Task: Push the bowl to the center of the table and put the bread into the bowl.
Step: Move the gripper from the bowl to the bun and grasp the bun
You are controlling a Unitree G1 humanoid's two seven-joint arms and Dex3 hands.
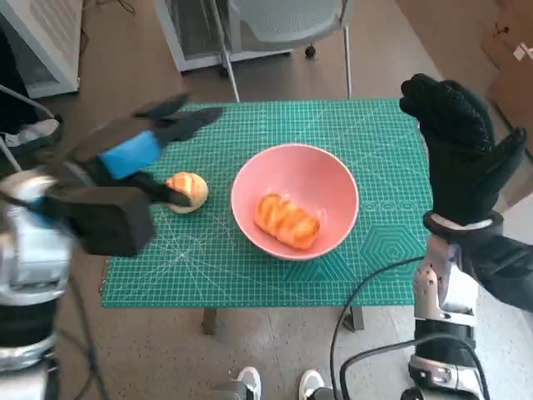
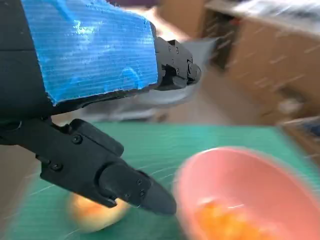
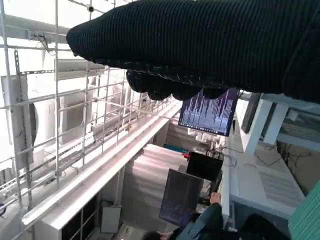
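Observation:
A pink bowl (image 1: 333,179) stands near the middle of the green mat table (image 1: 391,250), with a striped orange bread (image 1: 287,221) lying in it. A round pale bread roll (image 1: 188,192) sits on the mat just left of the bowl. My left hand (image 1: 133,154) hovers over that roll with fingers spread, one black finger (image 1: 160,193) reaching its edge; it holds nothing. The blurred left wrist view shows the bowl (image 2: 235,170), the bread (image 2: 225,220) and the roll (image 2: 92,215) under a finger (image 2: 130,185). My gloved right hand (image 1: 458,142) is raised beyond the table's right edge, empty.
A grey chair (image 1: 283,21) stands behind the table, a white cabinet (image 1: 42,42) at the far left, cardboard boxes (image 1: 508,58) at the far right. Shoes (image 1: 250,383) show by the front edge. The right wrist view shows the glove (image 3: 200,45), monitors and a person (image 3: 200,225).

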